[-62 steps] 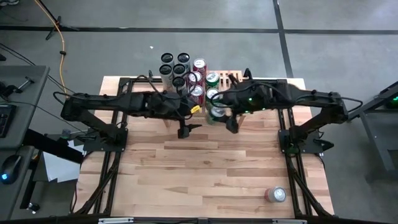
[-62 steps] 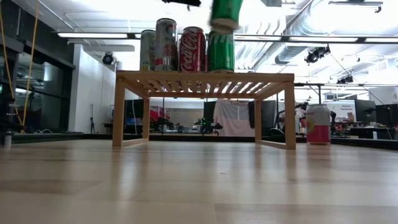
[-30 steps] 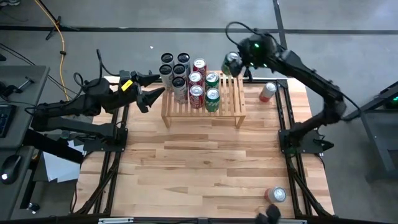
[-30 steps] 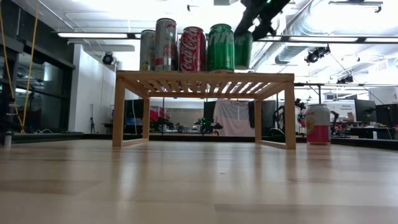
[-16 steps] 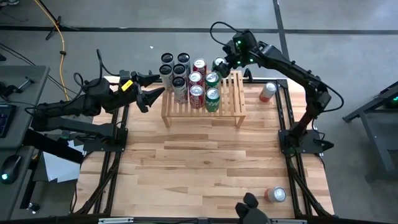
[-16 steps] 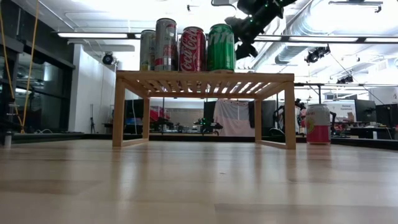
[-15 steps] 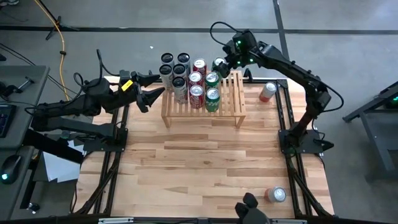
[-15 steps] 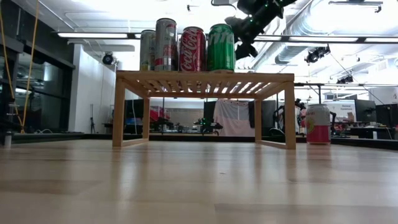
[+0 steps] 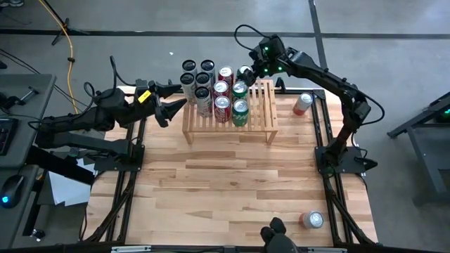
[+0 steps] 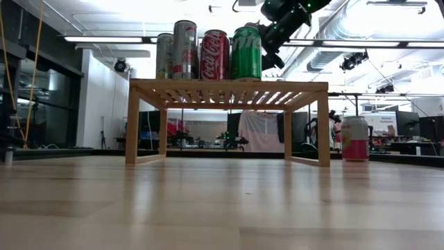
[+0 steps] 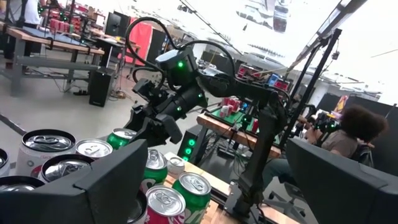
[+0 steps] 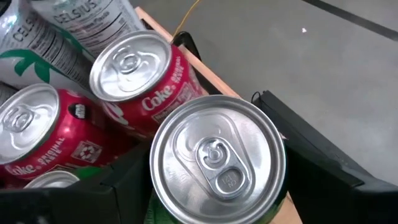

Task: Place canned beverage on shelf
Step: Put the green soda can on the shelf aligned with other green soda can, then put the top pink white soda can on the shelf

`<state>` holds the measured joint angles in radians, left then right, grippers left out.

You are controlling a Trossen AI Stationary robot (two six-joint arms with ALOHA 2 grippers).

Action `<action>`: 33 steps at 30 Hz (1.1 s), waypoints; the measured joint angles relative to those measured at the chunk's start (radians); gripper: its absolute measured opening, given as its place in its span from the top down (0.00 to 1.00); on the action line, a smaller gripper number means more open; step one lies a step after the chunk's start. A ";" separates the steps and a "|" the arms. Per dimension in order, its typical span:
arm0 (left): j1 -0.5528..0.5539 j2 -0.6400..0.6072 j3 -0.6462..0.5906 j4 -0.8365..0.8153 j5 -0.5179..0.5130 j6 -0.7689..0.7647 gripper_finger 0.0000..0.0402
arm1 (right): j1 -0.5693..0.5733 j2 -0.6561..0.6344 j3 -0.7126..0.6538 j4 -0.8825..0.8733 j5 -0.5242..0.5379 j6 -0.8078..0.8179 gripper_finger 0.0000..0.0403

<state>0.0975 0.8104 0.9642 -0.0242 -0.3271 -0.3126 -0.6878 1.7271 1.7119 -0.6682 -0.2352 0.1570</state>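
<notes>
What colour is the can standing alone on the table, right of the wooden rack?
The lone can is pink-red with a pale band near its top; the low view shows it best.

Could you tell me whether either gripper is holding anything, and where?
The right gripper holds a green can by its sides, below the lid; the left gripper holds nothing.

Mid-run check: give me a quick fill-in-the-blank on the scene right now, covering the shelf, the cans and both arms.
1. The right gripper holds a ____ can at the shelf's far edge.
2. The left gripper waits off the shelf's ____ end, holding nothing.
3. The two Coke cans nearest the held can are ____ in colour.
4. The pink can stands on the ____, beside the shelf.

Missing words: green; left; red; table
</notes>
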 joint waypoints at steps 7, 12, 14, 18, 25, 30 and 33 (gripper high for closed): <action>0.000 -0.001 0.000 0.000 0.000 0.000 0.07 | 0.008 0.002 0.000 0.000 -0.001 0.001 0.28; 0.000 -0.001 0.000 0.000 -0.001 0.001 0.07 | 0.012 0.002 0.000 0.004 -0.007 0.019 0.17; 0.000 -0.001 0.000 0.000 -0.001 0.001 0.07 | 0.014 0.002 0.001 0.010 -0.007 0.018 0.15; 0.000 -0.001 0.000 0.000 -0.001 0.001 0.07 | 0.015 0.002 0.001 0.005 -0.009 0.019 0.14; 0.000 -0.001 0.000 0.000 -0.002 0.002 0.07 | 0.014 0.001 0.001 0.002 -0.009 0.008 0.13; 0.000 -0.001 0.000 0.000 -0.002 0.002 0.07 | 0.007 0.001 0.034 -0.001 -0.009 -0.008 0.13; 0.000 -0.001 0.000 0.000 -0.002 0.009 0.07 | 0.005 0.000 0.076 -0.001 -0.008 -0.024 0.13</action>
<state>0.0977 0.8097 0.9642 -0.0246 -0.3288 -0.3038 -0.6830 1.7267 1.7874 -0.6691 -0.2433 0.1333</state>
